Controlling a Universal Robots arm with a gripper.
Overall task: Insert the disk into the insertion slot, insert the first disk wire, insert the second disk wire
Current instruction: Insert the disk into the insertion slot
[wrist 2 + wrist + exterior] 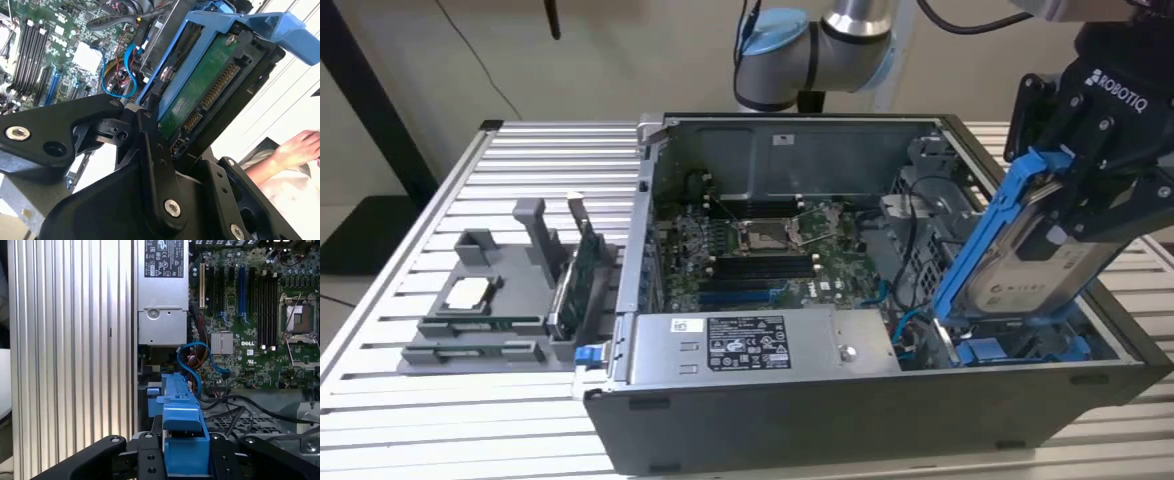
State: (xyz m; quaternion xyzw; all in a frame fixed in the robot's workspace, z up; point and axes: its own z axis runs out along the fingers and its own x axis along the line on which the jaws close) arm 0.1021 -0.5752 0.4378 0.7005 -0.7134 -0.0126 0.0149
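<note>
My gripper (1091,190) is shut on the disk (1041,268), a silver-grey drive in a bright blue carrier frame (983,235). In the exterior view the disk is tilted steeply over the near right corner of the open computer case. Its lower end is down at the insertion slot (1017,350) of the dark drive cage. The second wrist view shows the disk's green underside (200,95) and connector edge between my black fingers (150,150). In the first wrist view the blue carrier (182,437) sits between them. A blue cable (192,357) loops beside the cage.
The case holds a motherboard (761,250) and a grey power supply (747,345) at its front. A grey holder with green cards (494,300) stands on the slatted table (454,190) at the exterior view's left. A person's hand (300,150) is in the background of the second wrist view.
</note>
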